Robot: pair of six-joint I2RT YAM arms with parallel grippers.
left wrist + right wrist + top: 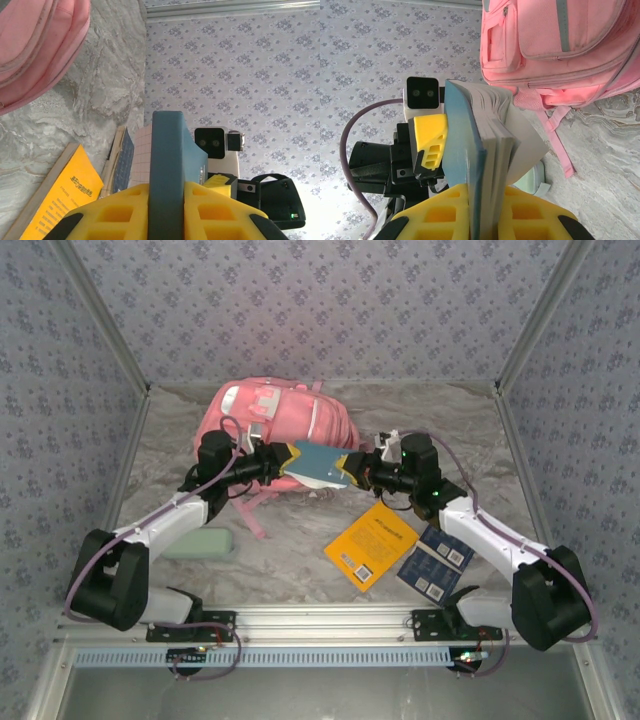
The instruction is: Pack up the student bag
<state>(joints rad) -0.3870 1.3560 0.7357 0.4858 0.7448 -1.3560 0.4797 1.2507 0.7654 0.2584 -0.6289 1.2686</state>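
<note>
The pink backpack (275,420) lies on the desk (300,540) in the upper middle of the top view, close to the back wall. Its long axis runs roughly left to right across the frame, dipping a little toward the right. The white patch (232,398) sits at its left end, and the pocket side faces up. A pink strap (250,515) trails from its lower edge toward the bottom of the frame. The right wrist view has the backpack in its upper right, and the left wrist view catches a pink part of it in the upper left.

Just below the backpack in the top view, a blue book (318,465) is held between the two arms. The left gripper (290,454) is closed on the book's left end. In the left wrist view its yellow fingers (120,210) press against both covers, with the book edge-on between them. The right gripper (350,464) is clamped on the book's right end. In the right wrist view its fingers (525,210) sit tight on either side of the book, whose pages fan apart slightly at the far end.

A yellow book (372,543) lies flat on the desk in the lower right of the top view. Two dark blue booklets (445,545) lie just to its right, beside the right arm. A pale green case (200,543) rests at the lower left, next to the left arm.
</note>
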